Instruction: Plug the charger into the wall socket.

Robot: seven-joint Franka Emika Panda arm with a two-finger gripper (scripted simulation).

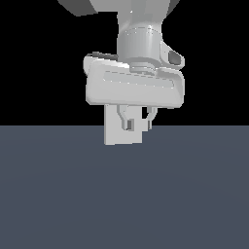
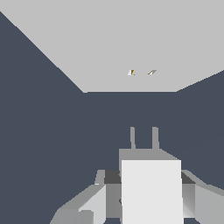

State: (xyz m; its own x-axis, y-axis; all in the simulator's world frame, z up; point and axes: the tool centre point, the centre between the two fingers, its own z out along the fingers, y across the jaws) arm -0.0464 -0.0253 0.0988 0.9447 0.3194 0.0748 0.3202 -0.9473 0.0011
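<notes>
Now the charger [image 2: 151,188], a small plain white brick-shaped block with two grey prongs [image 2: 143,138] standing out of its front, sits pinched between the fingers of the grey gripper [image 2: 144,192], and the prongs point toward the wall socket [image 2: 113,39], a flat upright light-grey square plate. A gap of dark floor [image 2: 39,131] shows between the prongs and the plate. In my judgement, the good way is to bring the prongs level with the two tiny dark-yellow holes [image 2: 140,72], keep the block straight, then push slowly forward. In the exterior view the gripper [image 1: 137,124] hides part of the plate [image 1: 113,133].
</notes>
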